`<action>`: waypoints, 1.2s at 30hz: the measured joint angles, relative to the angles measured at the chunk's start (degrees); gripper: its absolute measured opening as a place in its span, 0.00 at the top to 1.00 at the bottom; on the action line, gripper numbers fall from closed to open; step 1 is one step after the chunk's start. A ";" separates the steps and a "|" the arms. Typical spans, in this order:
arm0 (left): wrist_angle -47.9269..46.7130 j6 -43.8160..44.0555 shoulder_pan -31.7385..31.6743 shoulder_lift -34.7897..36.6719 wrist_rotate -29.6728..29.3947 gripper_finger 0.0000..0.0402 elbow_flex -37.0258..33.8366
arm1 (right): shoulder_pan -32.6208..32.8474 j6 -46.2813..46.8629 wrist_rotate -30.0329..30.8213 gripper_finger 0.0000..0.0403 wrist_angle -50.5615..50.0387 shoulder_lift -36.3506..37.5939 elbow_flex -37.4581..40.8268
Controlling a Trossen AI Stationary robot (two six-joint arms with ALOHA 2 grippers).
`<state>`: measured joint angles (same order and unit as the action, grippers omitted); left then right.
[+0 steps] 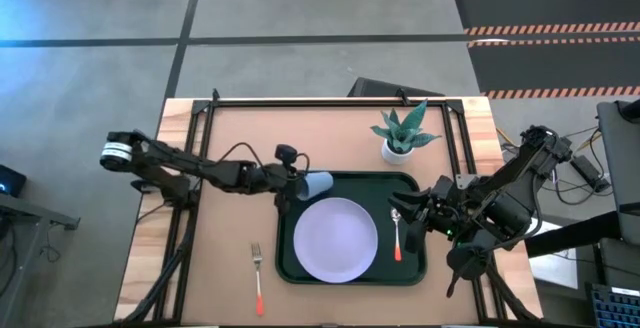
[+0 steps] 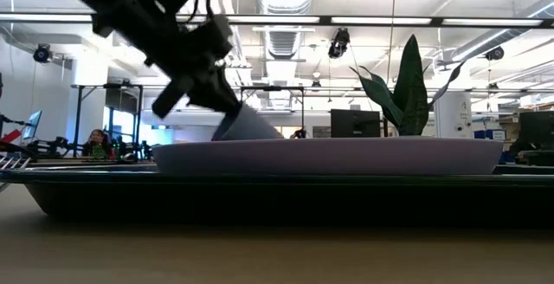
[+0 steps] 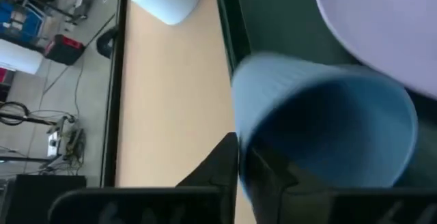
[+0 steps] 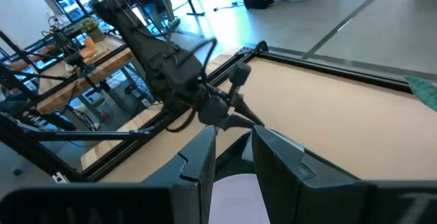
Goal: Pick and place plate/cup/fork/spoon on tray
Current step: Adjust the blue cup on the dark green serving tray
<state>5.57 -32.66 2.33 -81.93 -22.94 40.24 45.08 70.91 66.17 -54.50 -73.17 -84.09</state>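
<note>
Blue, smooth-walled and tapered, the cup (image 1: 316, 185) held on its side in the left gripper (image 1: 297, 184), fingers clamped on its wall, rim pointing back toward the gripper. Long axis roughly level, in line with the left arm's reach; hanging above the tray's (image 1: 410, 271) far-left corner, just over the raised rim. Beside the cup, the plate (image 1: 336, 238): pale lavender, matte, wide and flat, already lying in the dark green tray. Likely calls for turning the cup upright and lowering it onto bare tray floor beside the plate's edge, not on the plate itself. Left arm clearly the nearer one for this.

Right gripper (image 1: 424, 213) over the tray's opposite edge, fingers parted with a narrow gap and empty. Just beside its tips, the spoon (image 1: 397, 233), silver bowl and orange-red handle, lying lengthwise in the tray alongside the plate. The fork (image 1: 259, 280), silver tines and orange-red handle, well to the side of the left gripper on bare wooden table, outside the tray, handle pointing away from it. White-potted plant (image 1: 400, 136) past the tray's far-right corner.
</note>
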 joint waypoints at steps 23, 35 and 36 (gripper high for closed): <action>-57.07 14.52 -8.22 1.68 28.18 1.00 32.31 | 0.00 -4.11 -0.08 0.79 -0.04 -0.09 0.00; -66.97 8.11 -17.55 -9.42 37.20 1.00 34.19 | 0.00 -5.62 -0.13 0.79 -0.06 -0.11 0.00; -67.82 7.64 -17.54 -10.60 36.66 1.00 35.15 | -0.02 -5.66 -0.13 0.79 -0.04 -0.11 0.00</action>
<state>-62.25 -25.01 -15.22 -92.52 13.72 75.39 45.06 65.25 66.04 -54.54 -73.28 -84.09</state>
